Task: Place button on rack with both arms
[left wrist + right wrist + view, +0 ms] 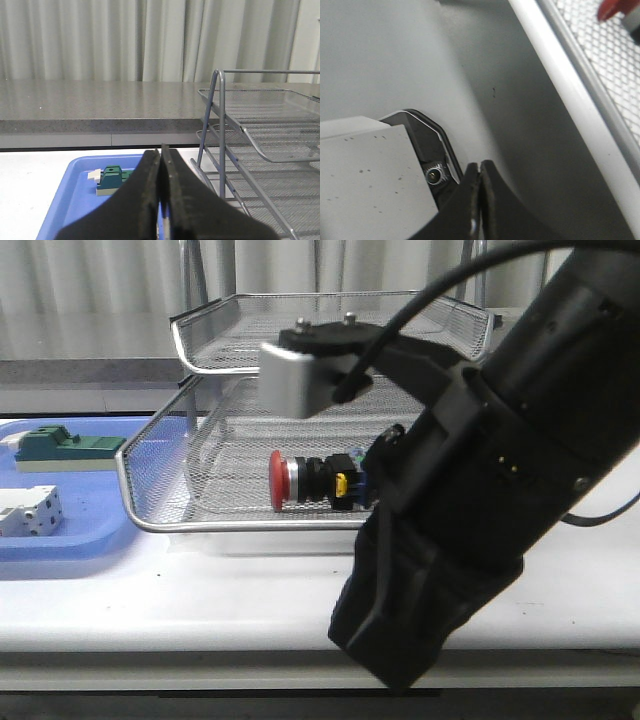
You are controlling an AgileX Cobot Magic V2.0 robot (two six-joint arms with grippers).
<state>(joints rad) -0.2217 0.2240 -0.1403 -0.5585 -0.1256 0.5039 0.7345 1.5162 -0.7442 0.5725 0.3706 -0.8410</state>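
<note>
Front view: the button (pixel 312 481) lies on its side on the lowest mesh tier of the rack (pixel 150 445), red cap toward 9 o'clock, black body toward 3 o'clock. A black arm (pixel 470 510) fills the frame from 1 to 6 o'clock, just beside the button's body. At 9 o'clock a blue tray (pixel 60 540) on the white tabletop (pixel 200 590) holds a green block (pixel 60 445) and a white block (pixel 28 512).

Left wrist view: the left hand (pixel 161 200) is pressed together, holding nothing; past it lie the blue tray, green block and the rack's frame.

Right wrist view: the right hand (pixel 480 200) is pressed together, empty, over the tabletop; the rack's rim and a sliver of the red cap show at 1 o'clock.
</note>
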